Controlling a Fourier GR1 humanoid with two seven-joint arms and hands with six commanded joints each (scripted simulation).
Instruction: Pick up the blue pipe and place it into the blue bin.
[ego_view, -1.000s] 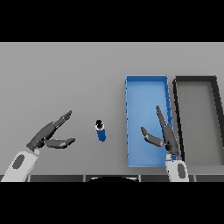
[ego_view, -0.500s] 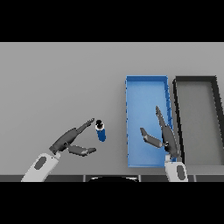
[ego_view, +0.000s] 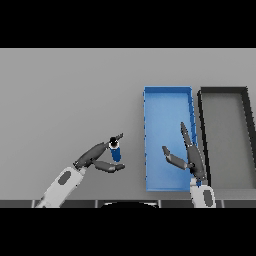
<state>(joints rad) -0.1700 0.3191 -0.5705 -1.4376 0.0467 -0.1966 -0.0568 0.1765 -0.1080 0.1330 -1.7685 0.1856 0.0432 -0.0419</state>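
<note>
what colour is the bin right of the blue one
Dark grey to black, seen in the head view: the dark bin sits right beside the blue bin.

You see the left hand (ego_view: 95, 159) reaching around the upright blue pipe (ego_view: 115, 150), fingers behind it, thumb in front, just left of the blue bin (ego_view: 168, 100). The right hand (ego_view: 192, 159) hovers open above the bin's near right corner.

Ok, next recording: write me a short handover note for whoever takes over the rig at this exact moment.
Left hand: open, fingers and thumb either side of the blue pipe, not visibly closed on it.
Right hand: open, idle over the blue bin.
Pipe stands upright on the table, left of the blue bin. A dark bin sits to the right of the blue one.
Done: approach to the pipe.
Left: grasp, lift, carry right, release into the blue bin.
</note>
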